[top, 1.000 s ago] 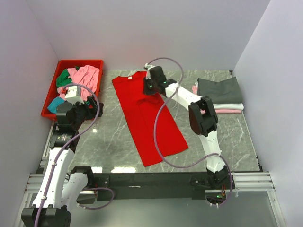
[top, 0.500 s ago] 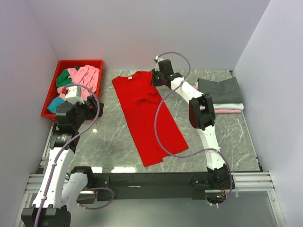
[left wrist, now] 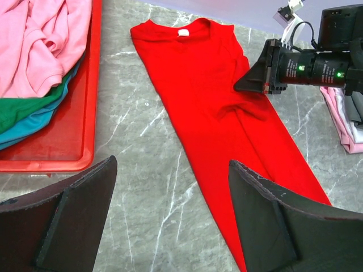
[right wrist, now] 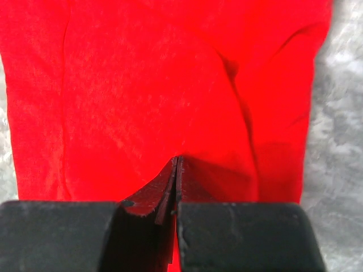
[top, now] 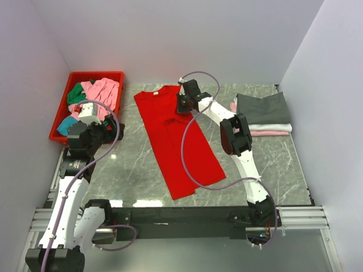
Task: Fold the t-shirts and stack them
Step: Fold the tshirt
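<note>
Where the right gripper point(top: 180, 105) meets the red t-shirt point(top: 178, 144), its fingers are seen pressed together at the shoulder on the right arm's side, near the collar end. No red cloth appears to be caught between them. The shirt is spread flat on the marble table point(top: 136, 170), with its long axis running from the collar at the far left to the hem at the near right. From the closed tips, the bulk of the cloth lies to the left and toward the arms' bases, so a fold of this side would, it is judged, be carried leftward across that axis. The right arm is plainly the nearer one. The left gripper point(left wrist: 172, 165) is held wide open and empty, well apart from the shirt, near the red bin point(top: 96, 74).

Pink, green and teal unfolded tees point(top: 102, 90) are heaped in that bin. A folded stack point(top: 264, 109), dark grey over white and pink, is laid at the table's far right.

In the left wrist view the hem is hidden behind a finger of the left gripper.
</note>
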### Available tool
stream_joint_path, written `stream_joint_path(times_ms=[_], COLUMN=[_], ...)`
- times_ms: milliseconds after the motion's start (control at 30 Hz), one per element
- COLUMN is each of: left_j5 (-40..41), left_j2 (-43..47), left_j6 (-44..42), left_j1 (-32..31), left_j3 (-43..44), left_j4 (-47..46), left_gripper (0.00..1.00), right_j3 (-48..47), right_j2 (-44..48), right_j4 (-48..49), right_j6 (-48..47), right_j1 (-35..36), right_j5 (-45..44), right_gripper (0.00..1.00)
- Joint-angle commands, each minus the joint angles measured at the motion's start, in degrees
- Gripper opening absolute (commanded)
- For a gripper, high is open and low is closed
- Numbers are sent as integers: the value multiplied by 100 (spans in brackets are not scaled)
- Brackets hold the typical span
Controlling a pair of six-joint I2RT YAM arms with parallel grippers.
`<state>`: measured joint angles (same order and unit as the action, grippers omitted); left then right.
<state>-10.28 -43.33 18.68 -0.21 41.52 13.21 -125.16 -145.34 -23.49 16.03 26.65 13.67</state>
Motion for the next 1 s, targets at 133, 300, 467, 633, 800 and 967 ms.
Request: stream_joint_path(times_ms=[133, 300, 467, 633, 800, 967], left_j5=[-289, -1850, -2178, -1204, 785, 2310], left_j2=[79, -491, -1090, -844, -878, -2438], left_j6=[-40, 180, -11, -723, -787, -462], left_j1=[3, 3, -1420, -4054, -6489, -8150], left_j3=[50, -21, 128, -336, -908, -428], left_j4=[-345, -653, -408, -749, -900, -532], left_gripper=[91, 96, 81, 85, 85, 72], right_j3=[133, 948, 3393, 6562, 6908, 7934], right_j2=[1410, 2956, 4792, 7289, 7652, 8143], right_j4=[21, -673, -764, 1082, -3231, -3611], right_j6=[-433, -2681, -4536, -5320, -10236, -11683], right_j1=[-20, -300, -757, -1232, -1531, -1593], right_j5=[380, 2443, 3424, 3658, 4451, 3776], right_gripper=[4, 25, 50, 100, 91, 86])
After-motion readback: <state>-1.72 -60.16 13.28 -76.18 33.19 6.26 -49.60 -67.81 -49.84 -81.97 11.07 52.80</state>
